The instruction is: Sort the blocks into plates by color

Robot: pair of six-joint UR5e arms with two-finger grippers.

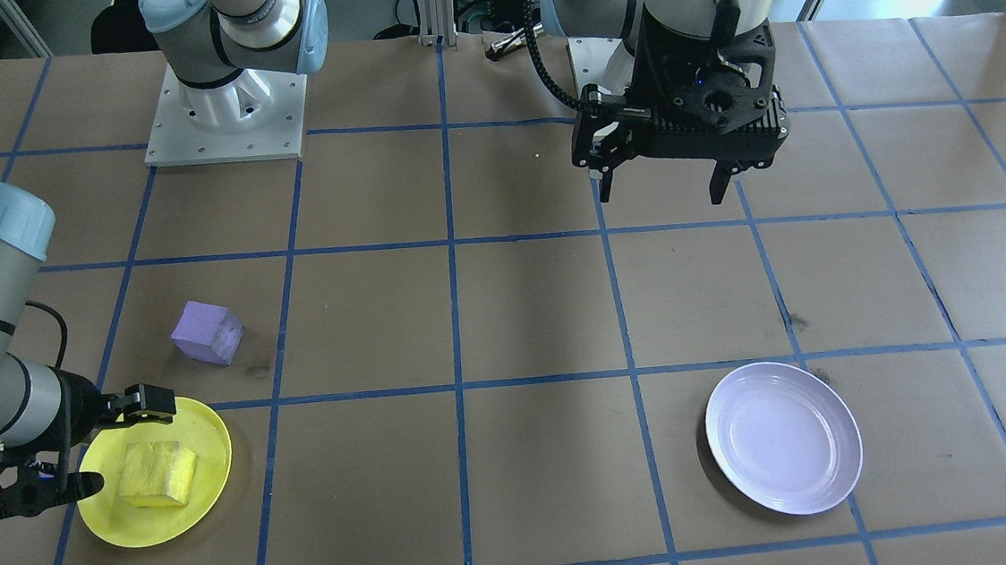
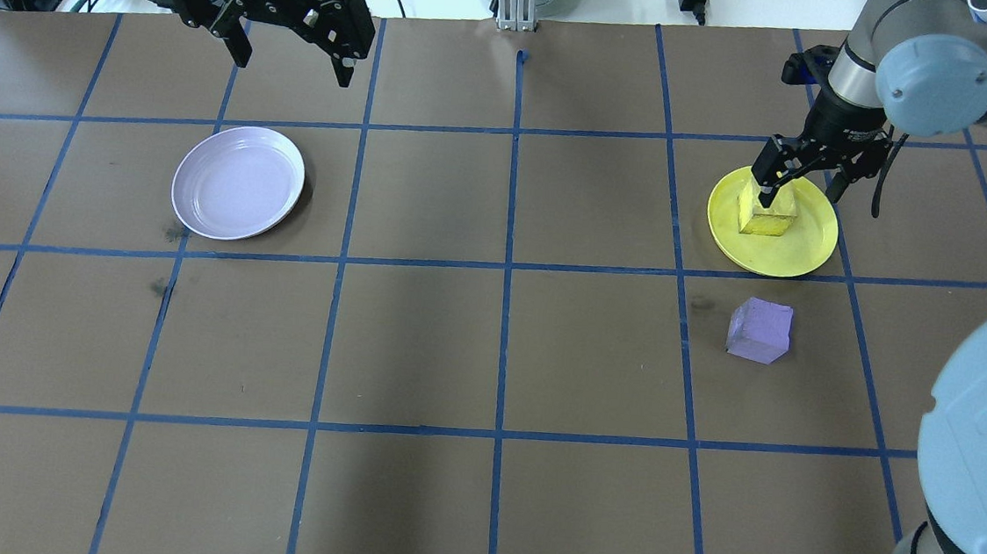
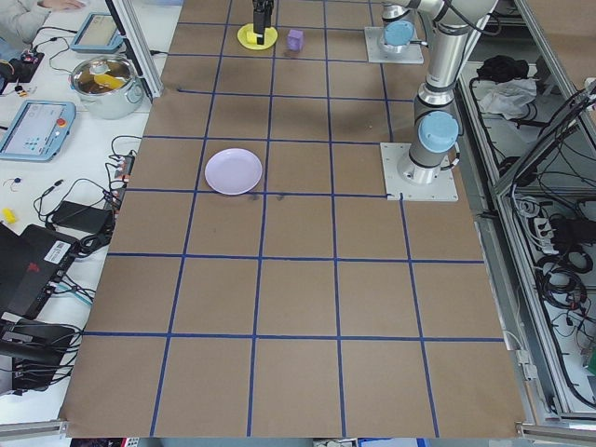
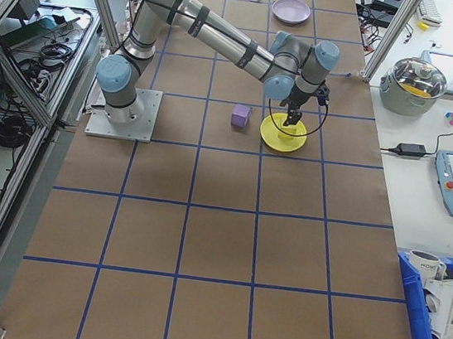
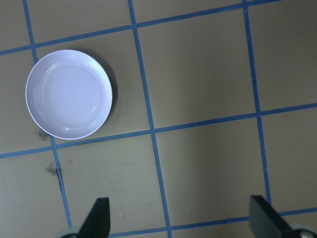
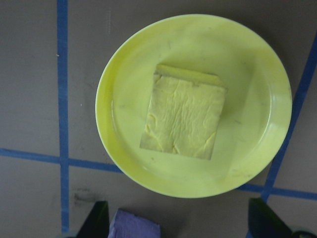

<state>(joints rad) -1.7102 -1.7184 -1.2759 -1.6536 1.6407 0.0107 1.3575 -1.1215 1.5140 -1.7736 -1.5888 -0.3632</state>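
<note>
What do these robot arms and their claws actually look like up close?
Both arms are silver-grey metal tubes with pale blue caps at the joints. Each ends in a black two-finger gripper, left gripper and right gripper, with black cables along the wrists. White lettering marks the left one.

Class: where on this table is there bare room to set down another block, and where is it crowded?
The widest bare stretch lies between the round lavender plastic plate and the round yellow plastic plate. The lavender plate holds nothing. It is crowded at the yellow plate: the yellow foam block lies in it, the open right gripper is above, and the purple foam block sits beside.

open tabletop between lavender plate (image 2: 238, 182) and purple block (image 2: 759, 330), unobstructed
</note>
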